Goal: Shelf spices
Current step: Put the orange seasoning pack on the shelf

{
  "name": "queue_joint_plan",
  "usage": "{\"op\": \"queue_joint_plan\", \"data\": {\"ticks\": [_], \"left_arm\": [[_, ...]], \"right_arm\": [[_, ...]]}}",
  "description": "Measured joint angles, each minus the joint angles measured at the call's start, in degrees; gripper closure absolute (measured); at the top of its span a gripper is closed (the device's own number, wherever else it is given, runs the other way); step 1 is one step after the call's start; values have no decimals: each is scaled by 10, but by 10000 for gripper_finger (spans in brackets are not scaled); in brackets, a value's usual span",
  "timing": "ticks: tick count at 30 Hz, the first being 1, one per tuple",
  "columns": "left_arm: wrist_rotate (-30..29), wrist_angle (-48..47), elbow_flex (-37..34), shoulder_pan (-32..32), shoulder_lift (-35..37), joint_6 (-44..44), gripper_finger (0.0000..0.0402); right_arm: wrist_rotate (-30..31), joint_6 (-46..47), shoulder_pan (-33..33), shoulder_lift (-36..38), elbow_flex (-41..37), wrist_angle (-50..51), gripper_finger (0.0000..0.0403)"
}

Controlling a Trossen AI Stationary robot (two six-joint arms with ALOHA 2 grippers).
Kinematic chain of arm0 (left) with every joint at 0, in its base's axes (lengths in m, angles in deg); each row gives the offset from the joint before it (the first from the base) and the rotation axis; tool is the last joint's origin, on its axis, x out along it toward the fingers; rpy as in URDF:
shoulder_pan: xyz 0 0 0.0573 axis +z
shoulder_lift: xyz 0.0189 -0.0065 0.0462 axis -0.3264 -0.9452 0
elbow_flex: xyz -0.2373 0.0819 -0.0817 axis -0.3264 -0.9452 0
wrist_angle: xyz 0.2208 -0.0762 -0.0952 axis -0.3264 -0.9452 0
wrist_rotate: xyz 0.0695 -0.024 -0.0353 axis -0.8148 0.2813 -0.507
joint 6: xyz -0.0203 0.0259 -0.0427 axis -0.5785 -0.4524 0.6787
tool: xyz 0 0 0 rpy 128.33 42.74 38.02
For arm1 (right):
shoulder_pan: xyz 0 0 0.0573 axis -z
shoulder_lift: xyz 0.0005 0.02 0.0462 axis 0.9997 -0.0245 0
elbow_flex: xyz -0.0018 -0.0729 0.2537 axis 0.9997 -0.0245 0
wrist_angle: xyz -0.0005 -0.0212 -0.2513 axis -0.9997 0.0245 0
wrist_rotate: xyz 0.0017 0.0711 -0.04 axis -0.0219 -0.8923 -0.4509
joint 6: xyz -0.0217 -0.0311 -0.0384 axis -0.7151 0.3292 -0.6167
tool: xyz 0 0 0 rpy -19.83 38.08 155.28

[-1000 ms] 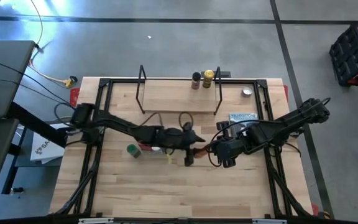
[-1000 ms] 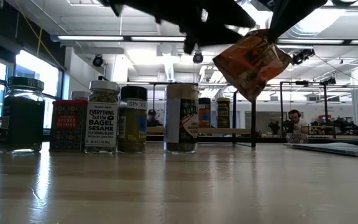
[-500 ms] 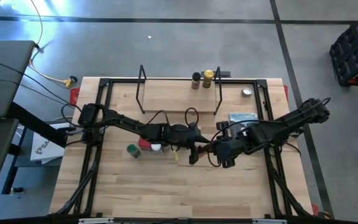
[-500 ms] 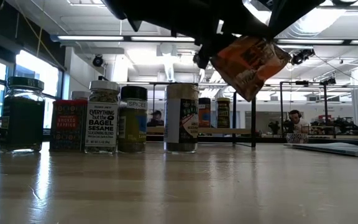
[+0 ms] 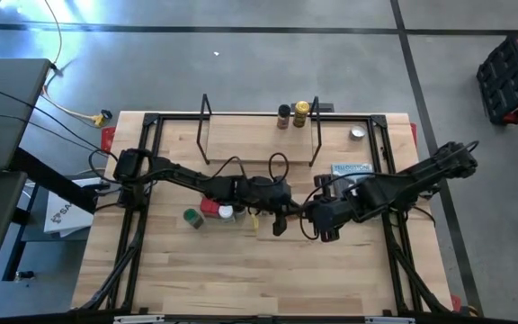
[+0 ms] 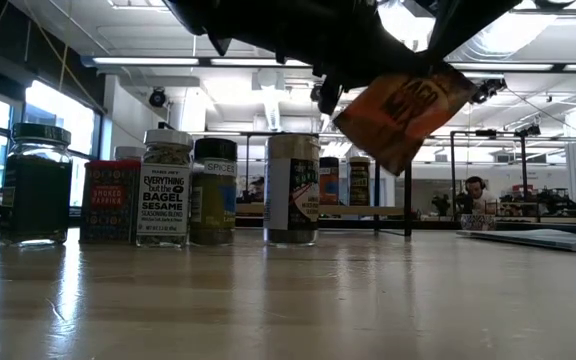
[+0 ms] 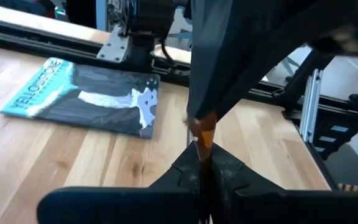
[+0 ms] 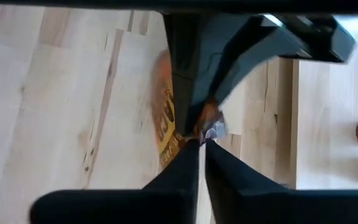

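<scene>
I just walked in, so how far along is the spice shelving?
Done: two jars stand on the shelf. In hand: the orange packet hangs in the air, pinched by both the left tool and the right tool mid-table. Left: five jars on the table, plus the packet.

Two jars [image 5: 292, 112] stand on the shelf [image 5: 257, 142] at its right end; a booklet [image 5: 351, 169] lies right of it; more jars [image 5: 209, 213] cluster before it

packet [image 6: 403, 108] top hidden by arms | rear jar [image 6: 358, 182] labels unreadable
</scene>
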Motion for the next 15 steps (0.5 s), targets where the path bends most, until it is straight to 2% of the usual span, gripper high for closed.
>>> {"op": "queue_joint_plan", "data": {"ticks": [7, 11, 15], "left_arm": [[-1, -29, -1, 9, 19, -9, 401], [-18, -49, -1, 8, 39, -43, 401], [-43, -50, -1, -4, 59, -74, 401]], "right_arm": [[14, 56, 0, 34, 0, 38, 304], [11, 86, 0, 47, 0, 25, 290], [-13, 73, 5, 47, -7, -15, 288]]}}
